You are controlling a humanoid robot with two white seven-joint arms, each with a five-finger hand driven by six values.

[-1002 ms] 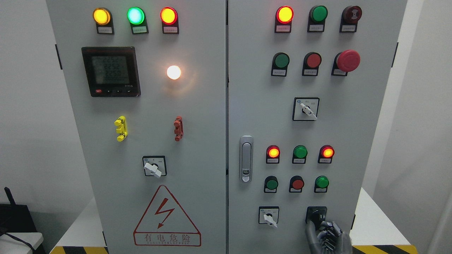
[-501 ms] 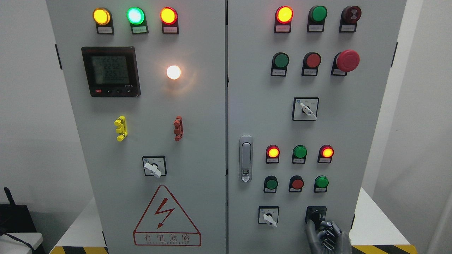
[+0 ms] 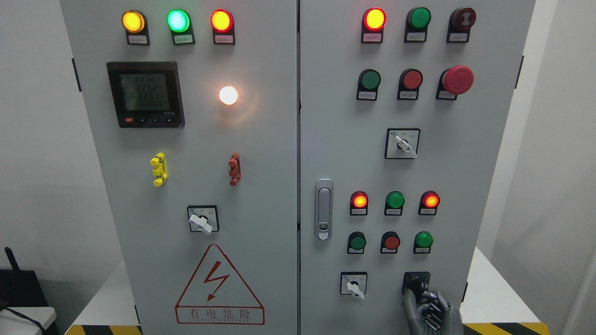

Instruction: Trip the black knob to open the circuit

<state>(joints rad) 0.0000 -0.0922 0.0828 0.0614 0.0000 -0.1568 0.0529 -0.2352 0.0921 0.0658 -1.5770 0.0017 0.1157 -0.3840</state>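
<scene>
right hand (image 3: 430, 309), grey, jointed: rises from the bottom edge, fingers (image 3: 412, 298) curled onto the small black rotary knob (image 3: 416, 283) (lower right corner of the right door). behind: tall grey metal cabinet (image 3: 279, 139), lamps lit.

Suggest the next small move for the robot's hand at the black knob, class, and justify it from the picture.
Probably turn the wrist to rotate the black knob: the right hand has its fingers already on it at the cabinet's lower right, and the indicator lamps are lit.
</scene>
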